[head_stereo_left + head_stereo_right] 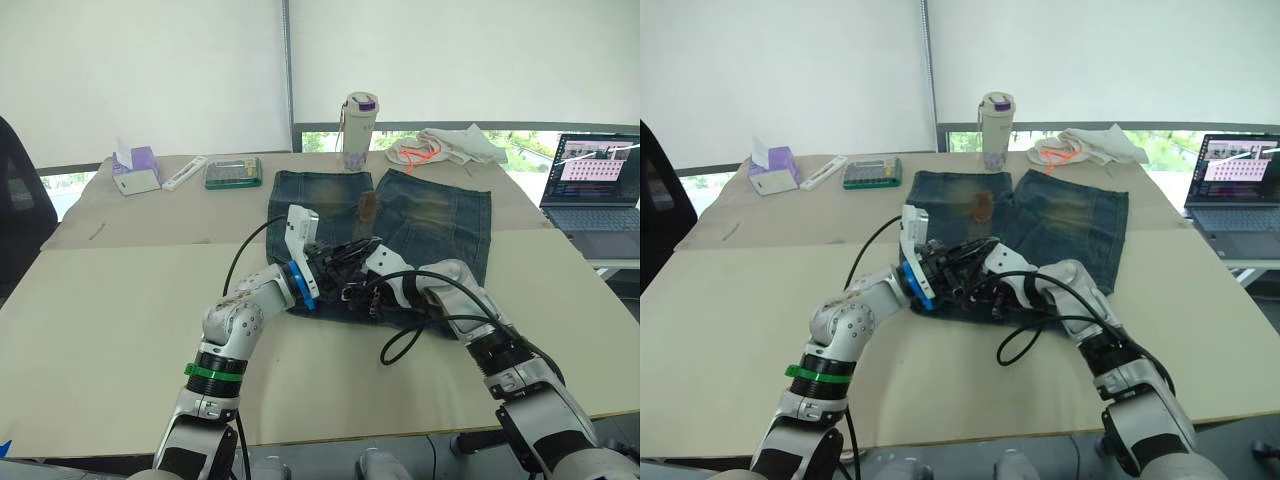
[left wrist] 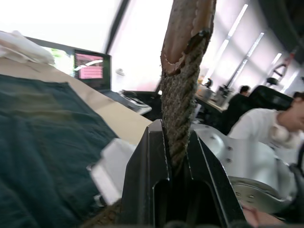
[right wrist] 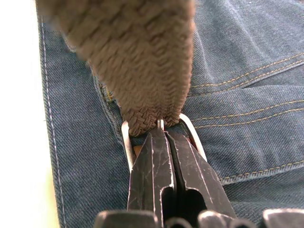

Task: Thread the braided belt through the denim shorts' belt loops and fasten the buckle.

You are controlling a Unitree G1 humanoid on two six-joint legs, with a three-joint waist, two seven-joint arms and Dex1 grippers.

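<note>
Beige table (image 1: 120, 300) by white window blinds (image 1: 140, 70); denim shorts (image 1: 440, 215) lie on it. Left fingers (image 2: 142, 185) pinch the braided belt (image 2: 183, 95); right fingers (image 3: 152, 171) clamp the buckle (image 3: 127, 145).

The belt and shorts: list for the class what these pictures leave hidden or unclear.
1. Waistband and loops of the shorts: covered by both grippers and black cables in the head views.
2. How far the belt is threaded: the left gripper pinches it just below its leather tip, the rest runs out of the left wrist view.
3. Buckle: the right gripper clamps there, its fingers hiding part of the frame.
</note>
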